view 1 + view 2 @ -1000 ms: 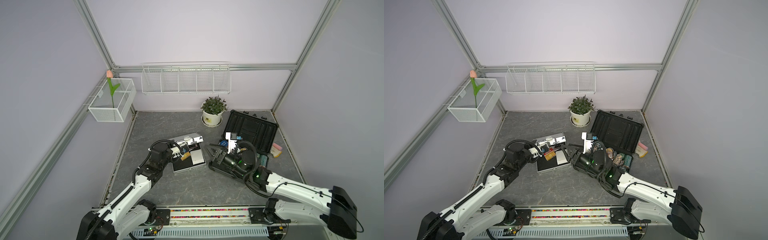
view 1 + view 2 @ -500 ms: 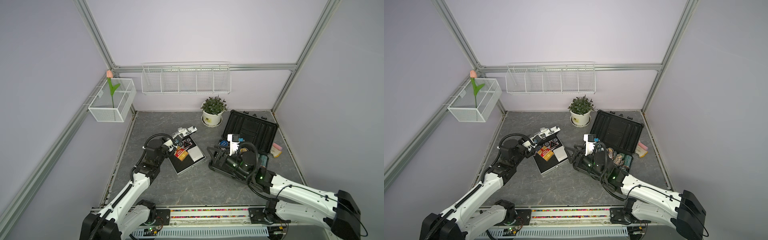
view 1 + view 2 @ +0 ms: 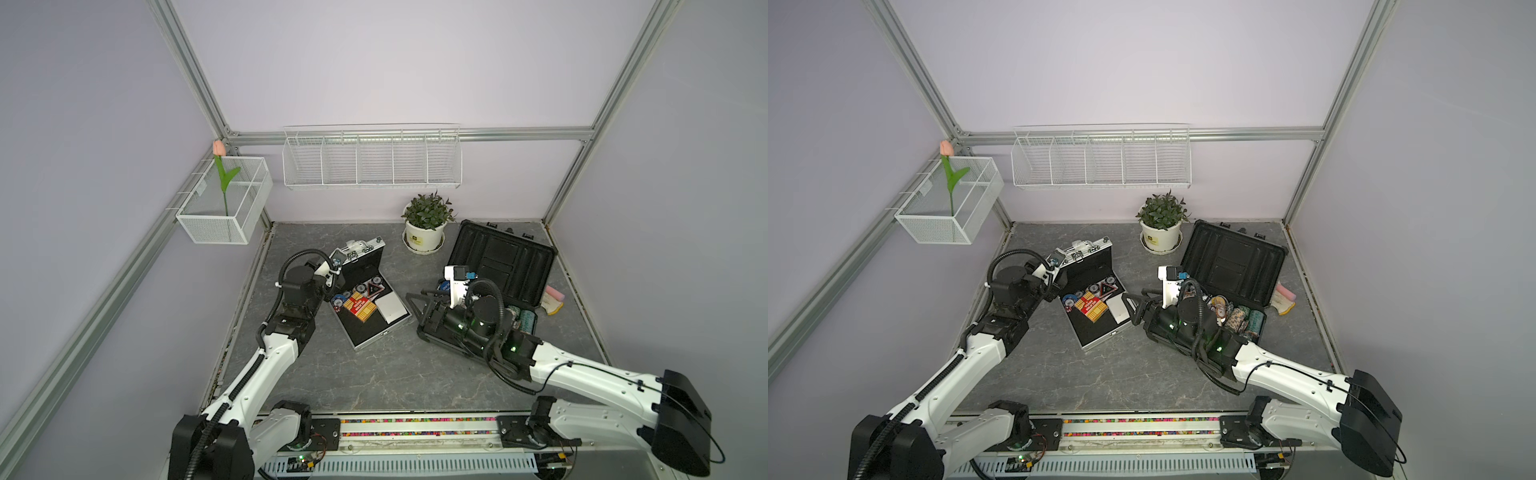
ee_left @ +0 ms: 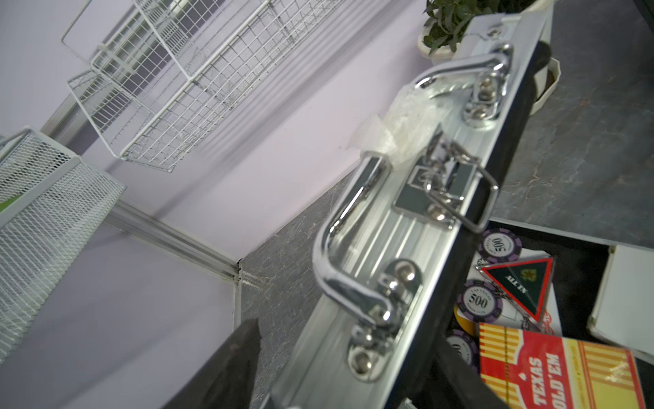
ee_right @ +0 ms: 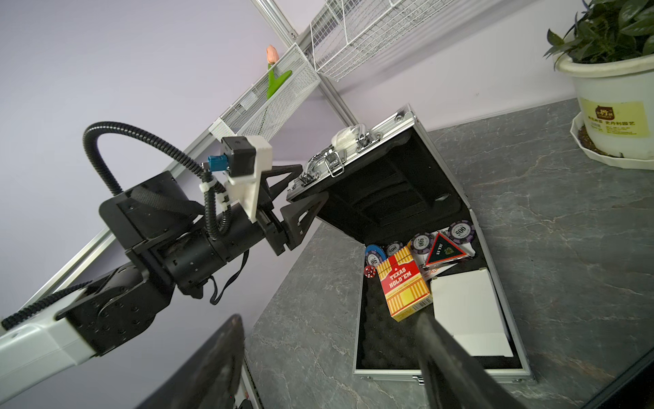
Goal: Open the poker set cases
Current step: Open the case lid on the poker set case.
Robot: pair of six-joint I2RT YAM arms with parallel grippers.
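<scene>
ribbed aluminium case, foam-lined; moulded plastic case

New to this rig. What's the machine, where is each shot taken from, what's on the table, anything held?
Two white robot arms are mounted at the near edge of a grey table, each ending in a two-fingered hand. The top views come from two cameras overhead; the other two pictures come from a camera on each arm's wrist. On the table lie two open poker cases: a silver case with chips, a red card box and a white box, and a dark case with chip stacks. A potted plant stands by the back wall. The left hand is open astride the silver case's raised lid; the right hand is open and empty.
</scene>
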